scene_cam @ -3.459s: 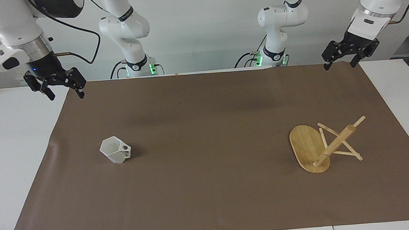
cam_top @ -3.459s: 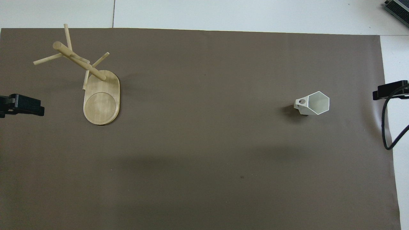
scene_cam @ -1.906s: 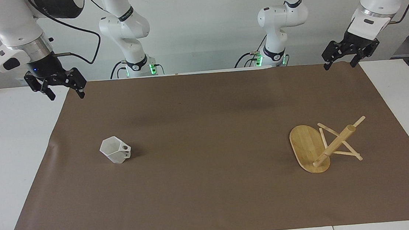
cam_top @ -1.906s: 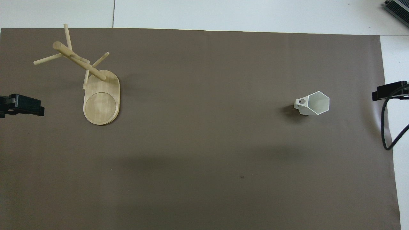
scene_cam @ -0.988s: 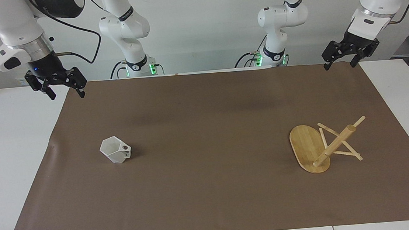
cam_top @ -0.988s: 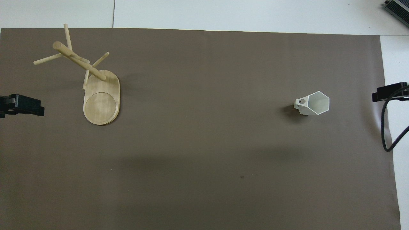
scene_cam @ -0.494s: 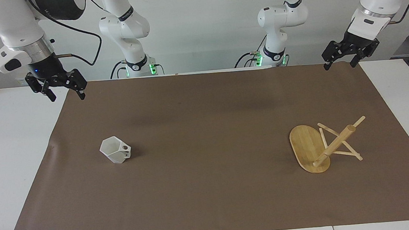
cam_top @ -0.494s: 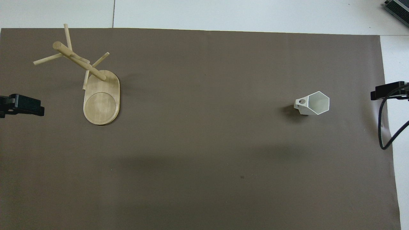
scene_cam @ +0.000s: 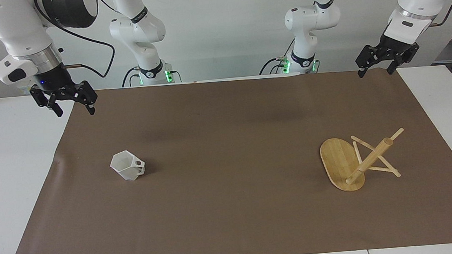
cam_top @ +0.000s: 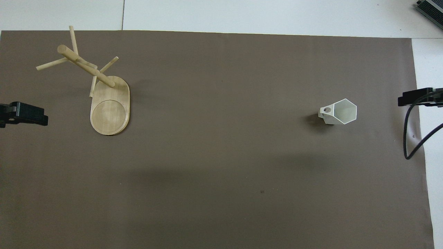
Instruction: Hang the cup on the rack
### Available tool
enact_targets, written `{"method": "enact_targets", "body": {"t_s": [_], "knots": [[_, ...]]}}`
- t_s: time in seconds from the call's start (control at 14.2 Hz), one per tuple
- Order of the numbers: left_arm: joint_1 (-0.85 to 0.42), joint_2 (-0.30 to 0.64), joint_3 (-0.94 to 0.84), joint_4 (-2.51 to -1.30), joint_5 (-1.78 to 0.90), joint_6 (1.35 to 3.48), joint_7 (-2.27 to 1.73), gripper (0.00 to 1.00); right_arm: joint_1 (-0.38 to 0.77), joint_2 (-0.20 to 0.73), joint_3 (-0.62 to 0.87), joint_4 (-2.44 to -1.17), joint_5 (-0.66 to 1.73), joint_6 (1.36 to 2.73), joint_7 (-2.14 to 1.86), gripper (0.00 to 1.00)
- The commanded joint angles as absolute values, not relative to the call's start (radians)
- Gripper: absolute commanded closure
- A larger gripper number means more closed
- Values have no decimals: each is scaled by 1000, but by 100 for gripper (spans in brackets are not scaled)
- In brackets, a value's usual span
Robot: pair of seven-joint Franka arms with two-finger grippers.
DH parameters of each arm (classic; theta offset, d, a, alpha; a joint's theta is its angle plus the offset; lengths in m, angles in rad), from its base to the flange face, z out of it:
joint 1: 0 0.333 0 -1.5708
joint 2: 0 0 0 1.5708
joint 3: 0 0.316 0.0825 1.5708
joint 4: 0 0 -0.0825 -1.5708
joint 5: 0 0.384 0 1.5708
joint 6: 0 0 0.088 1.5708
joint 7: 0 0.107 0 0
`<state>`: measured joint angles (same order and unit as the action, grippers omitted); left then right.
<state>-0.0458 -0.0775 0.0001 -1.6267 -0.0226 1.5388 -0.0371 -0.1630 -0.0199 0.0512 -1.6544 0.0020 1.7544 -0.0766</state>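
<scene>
The white faceted cup point(scene_cam: 127, 165) stands upright on the brown mat toward the right arm's end, its pierced handle pointing toward the left arm's end; it also shows in the overhead view point(cam_top: 341, 111). The bamboo rack point(scene_cam: 352, 163) stands toward the left arm's end, its oval base flat on the mat and its pole with thin pegs rising from the end of the base farther from the robots; it also shows in the overhead view point(cam_top: 104, 93). My right gripper point(scene_cam: 75, 112) is open and empty, in the air over the mat's corner. My left gripper point(scene_cam: 374, 73) is open and empty, waiting over the mat's other corner.
The brown mat point(scene_cam: 233, 208) covers most of the white table point(scene_cam: 5, 171). A black cable point(cam_top: 412, 138) hangs from the right arm over the mat's edge. Only the gripper tips show in the overhead view, left point(cam_top: 31, 117) and right point(cam_top: 413, 98).
My right gripper has come down a little and moved slightly inward over the mat's corner, its cable swinging with it. The left arm, cup and rack have not moved.
</scene>
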Motion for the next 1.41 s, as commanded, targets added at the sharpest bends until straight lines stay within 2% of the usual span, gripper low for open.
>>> {"method": "enact_targets", "body": {"t_s": [0.0, 0.56, 1.34], "knots": [[-43, -100, -2, -1651, -25, 1536, -46, 0, -160, -57, 49, -1726, -23, 1815, -63, 0], [-43, -100, -2, -1649, -25, 1536, -46, 0, -160, -18, 49, -1828, -23, 1974, -55, 0], [-43, -100, -2, -1649, -25, 1536, -46, 0, -160, 146, 48, -1848, -23, 2081, -55, 0]]}}
